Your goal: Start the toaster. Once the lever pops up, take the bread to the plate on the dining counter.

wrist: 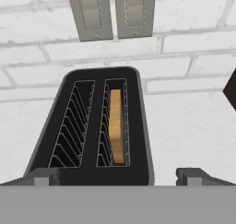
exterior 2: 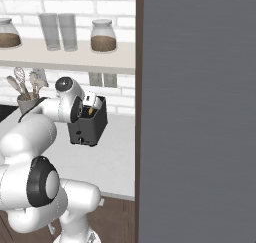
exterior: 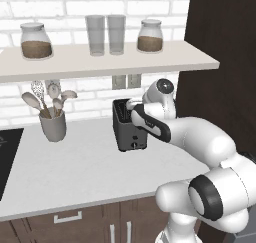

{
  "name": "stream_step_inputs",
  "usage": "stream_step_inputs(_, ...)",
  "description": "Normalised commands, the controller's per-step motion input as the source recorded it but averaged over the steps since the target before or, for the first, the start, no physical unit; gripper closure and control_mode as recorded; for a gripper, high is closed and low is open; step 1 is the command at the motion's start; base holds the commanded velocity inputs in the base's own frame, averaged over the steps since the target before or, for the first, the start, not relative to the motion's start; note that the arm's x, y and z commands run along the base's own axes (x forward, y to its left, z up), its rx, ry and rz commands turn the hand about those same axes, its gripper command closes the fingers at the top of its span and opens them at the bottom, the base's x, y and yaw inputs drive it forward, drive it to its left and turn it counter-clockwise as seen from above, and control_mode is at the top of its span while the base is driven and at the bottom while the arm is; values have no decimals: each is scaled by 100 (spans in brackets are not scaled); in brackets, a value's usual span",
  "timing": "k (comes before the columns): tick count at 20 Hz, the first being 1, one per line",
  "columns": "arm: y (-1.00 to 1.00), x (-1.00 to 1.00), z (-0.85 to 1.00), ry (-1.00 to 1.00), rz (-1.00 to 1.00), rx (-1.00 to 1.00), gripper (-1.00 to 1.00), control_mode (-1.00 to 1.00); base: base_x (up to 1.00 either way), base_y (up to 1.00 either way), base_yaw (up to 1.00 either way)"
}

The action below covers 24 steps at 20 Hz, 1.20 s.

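Note:
The dark grey toaster stands on the white worktop near the brick wall. From above in the hand view, the toaster has two slots. The golden-tan bread sits deep in the right slot, and the left slot is empty. A bit of the bread peeks out in the right base view. My gripper hovers just above the toaster's top, open, with nothing between its fingers. The plate and the dining counter are out of view.
A grey utensil cup with spoons stands left of the toaster. Close overhead is a shelf with jars and glasses. Wall outlets are behind the toaster. A tall dark cabinet is on the right and a black cooktop at the left.

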Motion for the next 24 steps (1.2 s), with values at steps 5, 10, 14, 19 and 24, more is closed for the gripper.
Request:
stream_step_inputs(5,0,0,0,0,0,0,-100,-100,0,0,0)
stream_step_inputs(10,0,0,0,0,0,0,-100,-100,0,0,0)
stream_step_inputs(14,0,0,0,0,0,0,-100,-100,0,0,0)
stream_step_inputs(19,0,0,0,0,0,0,-100,-100,0,0,0)
stream_step_inputs(24,0,0,0,0,0,0,-100,-100,0,0,0)
